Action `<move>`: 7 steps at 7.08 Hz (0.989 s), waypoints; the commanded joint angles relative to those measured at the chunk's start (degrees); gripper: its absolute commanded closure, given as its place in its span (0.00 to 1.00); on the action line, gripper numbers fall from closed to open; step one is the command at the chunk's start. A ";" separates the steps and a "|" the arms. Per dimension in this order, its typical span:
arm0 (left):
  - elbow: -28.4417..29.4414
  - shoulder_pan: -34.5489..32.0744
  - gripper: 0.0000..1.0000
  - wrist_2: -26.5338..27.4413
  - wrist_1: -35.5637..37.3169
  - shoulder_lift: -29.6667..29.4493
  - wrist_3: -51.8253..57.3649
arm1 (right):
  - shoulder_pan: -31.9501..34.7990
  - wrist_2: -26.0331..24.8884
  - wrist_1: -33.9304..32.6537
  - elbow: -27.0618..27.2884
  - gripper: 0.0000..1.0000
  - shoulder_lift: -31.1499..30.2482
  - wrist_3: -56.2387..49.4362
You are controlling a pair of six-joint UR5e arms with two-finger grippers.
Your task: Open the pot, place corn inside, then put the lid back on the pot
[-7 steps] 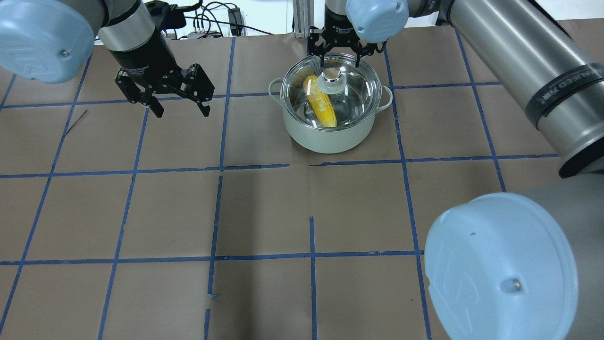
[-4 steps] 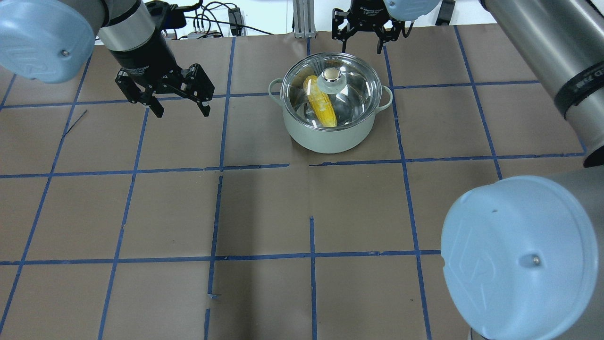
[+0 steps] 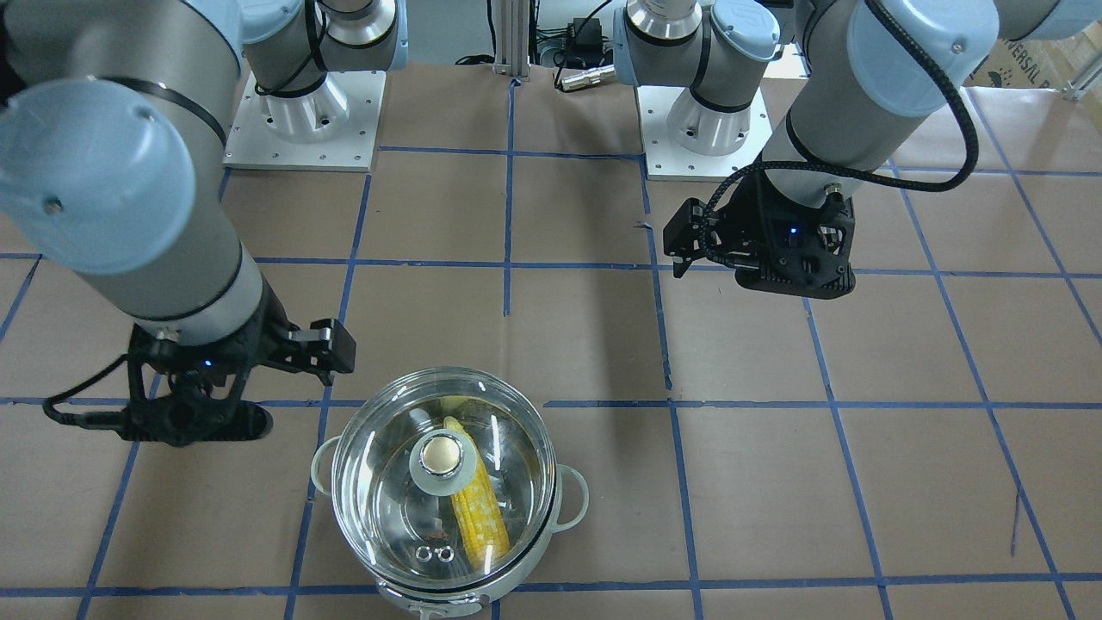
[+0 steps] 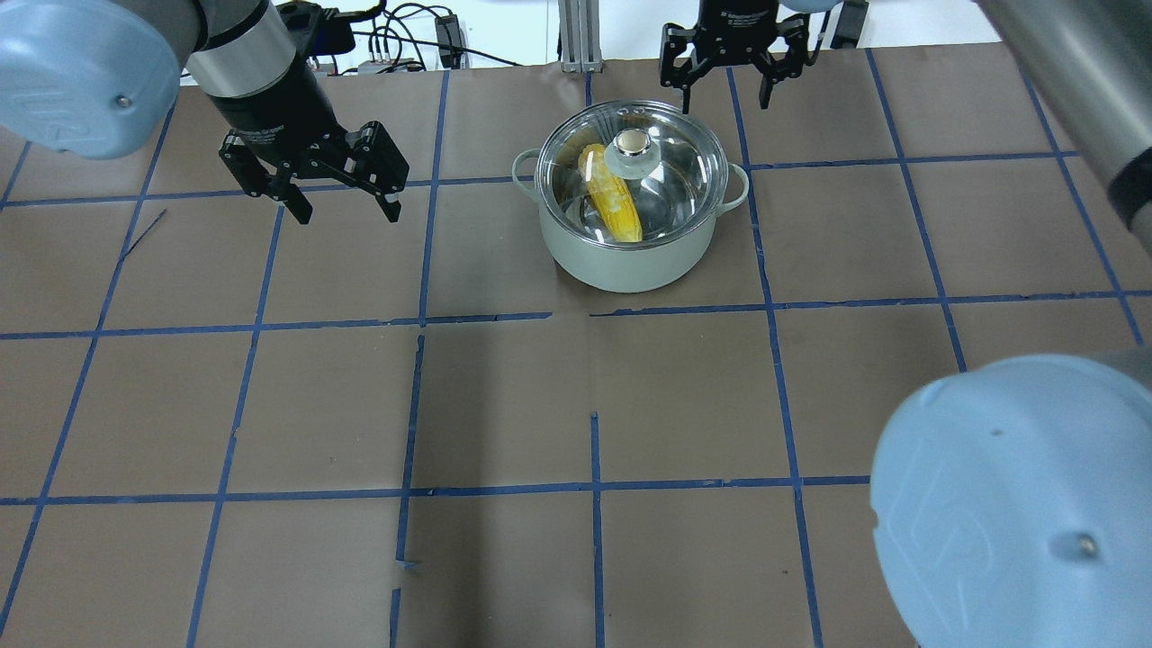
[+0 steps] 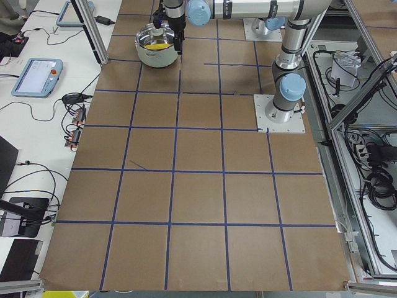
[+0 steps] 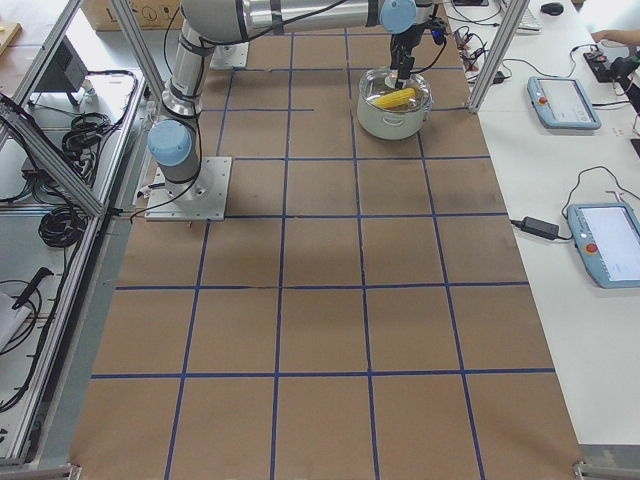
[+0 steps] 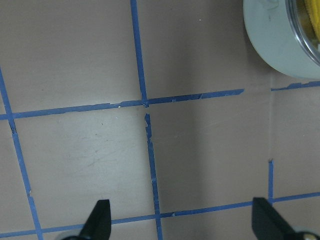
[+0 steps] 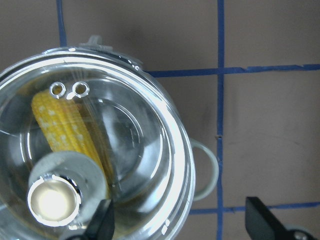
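The pale grey-green pot (image 4: pixel 630 267) stands at the far middle of the table. The clear glass lid (image 4: pixel 679 184) sits on the pot, its knob (image 4: pixel 633 148) at centre. The yellow corn (image 4: pixel 614 205) lies inside, seen through the glass; it also shows in the front view (image 3: pixel 479 510). My right gripper (image 4: pixel 725 101) is open and empty, raised beyond the pot's far right rim; its wrist view shows the lid (image 8: pixel 130 150) and corn (image 8: pixel 62 127) below. My left gripper (image 4: pixel 347 214) is open and empty, about one grid square left of the pot (image 7: pixel 277 42).
Cables and an aluminium post (image 4: pixel 576 36) lie along the table's far edge. The two arm bases (image 3: pixel 301 120) (image 3: pixel 706 129) stand on the robot's side. My right arm's elbow (image 4: pixel 1017 504) hangs over the near right. Tablets (image 6: pixel 560 100) lie on the side bench.
My right gripper has pulled up and away from the lid, toward the far edge and to the right. The lid stays on the pot. The left arm has not moved.
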 commanded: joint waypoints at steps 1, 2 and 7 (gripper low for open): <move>0.00 0.00 0.00 -0.05 0.00 -0.05 0.00 | -1.31 0.48 2.48 4.69 0.01 -6.04 -2.73; 0.00 0.00 0.00 -0.05 0.00 -0.05 0.00 | -1.31 0.74 0.38 10.12 0.01 -10.42 -2.74; -0.09 0.00 0.00 -0.05 -0.09 -0.05 0.00 | -3.33 4.26 -10.19 21.86 0.00 -18.54 -4.15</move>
